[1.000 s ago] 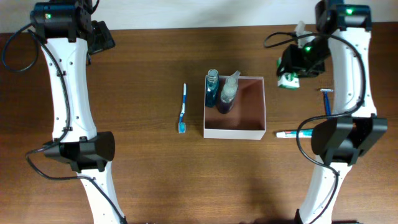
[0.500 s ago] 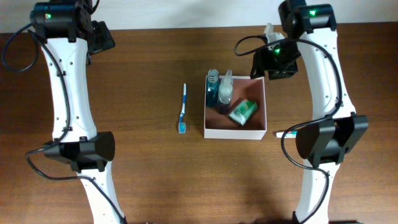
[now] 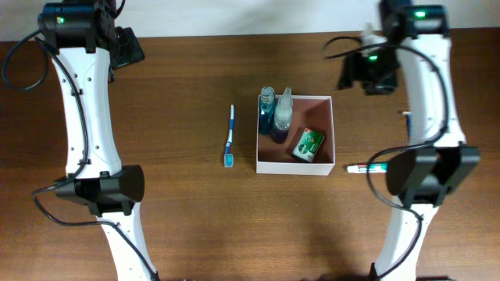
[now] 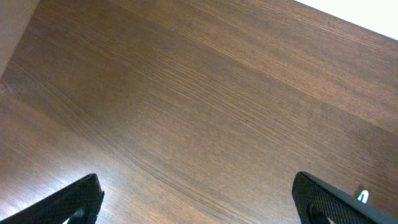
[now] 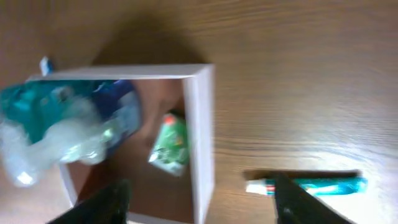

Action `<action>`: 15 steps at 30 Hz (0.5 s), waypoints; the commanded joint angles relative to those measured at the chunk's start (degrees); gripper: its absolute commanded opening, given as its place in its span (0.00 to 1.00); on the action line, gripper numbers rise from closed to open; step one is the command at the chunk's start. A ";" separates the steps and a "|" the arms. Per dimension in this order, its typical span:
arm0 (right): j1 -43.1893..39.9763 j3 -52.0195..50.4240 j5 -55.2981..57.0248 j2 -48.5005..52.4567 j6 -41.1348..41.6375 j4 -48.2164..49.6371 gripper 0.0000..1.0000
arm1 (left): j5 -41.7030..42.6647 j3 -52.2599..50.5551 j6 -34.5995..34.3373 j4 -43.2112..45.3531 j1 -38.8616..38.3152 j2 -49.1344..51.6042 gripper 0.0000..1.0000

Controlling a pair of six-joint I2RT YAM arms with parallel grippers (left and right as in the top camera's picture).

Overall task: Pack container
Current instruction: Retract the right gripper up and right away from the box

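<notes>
Sitting near the right tool (image 3: 353, 74), the container (image 3: 294, 166) lies to its left.

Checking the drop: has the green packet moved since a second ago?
Yes. The green packet went from right of the container to inside it.

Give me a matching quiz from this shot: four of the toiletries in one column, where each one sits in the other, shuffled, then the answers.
1. toothbrush
2. green packet
3. toothpaste tube
4. blue bottle

A. in the container, far left corner
B. on the table, right of the container
C. on the table, left of the container
D. lying in the container by its right wall

Pairs: 1-C, 2-D, 3-B, 4-A
</notes>
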 commanded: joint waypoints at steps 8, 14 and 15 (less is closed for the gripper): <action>-15.10 1.11 1.16 -0.13 -0.57 -4.02 0.99 | -1.01 -0.28 -0.55 0.15 0.37 0.24 0.99; -15.39 0.48 -2.08 -0.11 -1.62 -4.07 0.99 | -1.01 -0.28 -0.55 0.66 0.37 0.24 0.99; -15.23 0.48 -4.61 -0.11 -1.64 -4.07 0.99 | -1.01 -0.28 -0.55 0.72 0.37 0.24 0.99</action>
